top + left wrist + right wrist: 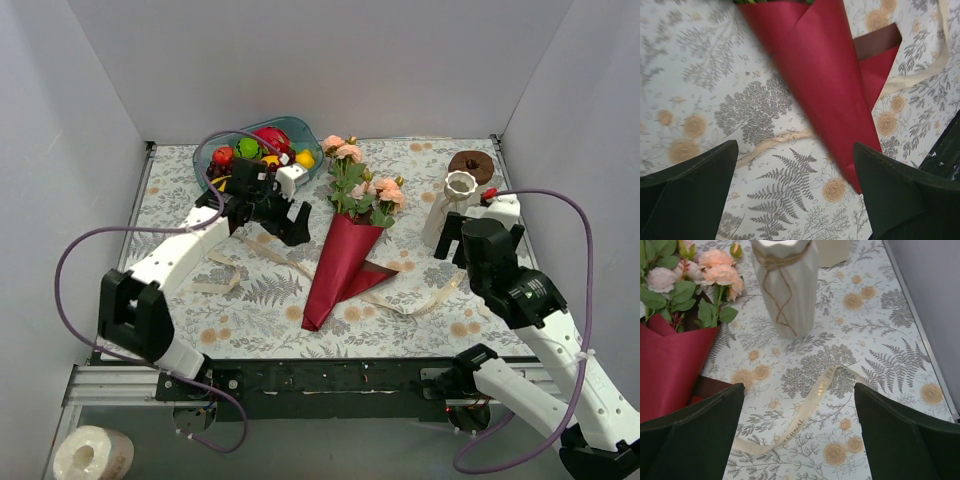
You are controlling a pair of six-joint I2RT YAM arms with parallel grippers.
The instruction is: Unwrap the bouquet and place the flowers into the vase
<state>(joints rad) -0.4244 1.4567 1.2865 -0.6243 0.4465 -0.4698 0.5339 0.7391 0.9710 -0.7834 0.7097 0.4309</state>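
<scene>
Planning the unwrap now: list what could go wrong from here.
1. The vase stands close ahead of the open right end effector; a careless swing could tip it.
2. The loose ribbon trails beside the paper cone and may tangle.
3. Tugging the paper may drag the flowers along.

White-shelled arms (170, 255) are carrying purple cables (60, 275) behind the black left claw (285, 222) and black right claw (455, 240).

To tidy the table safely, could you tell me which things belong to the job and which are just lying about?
Job: bouquet, vase.
Lying about: fruit bowl, brown ring, loose ribbon, white roll.
</scene>
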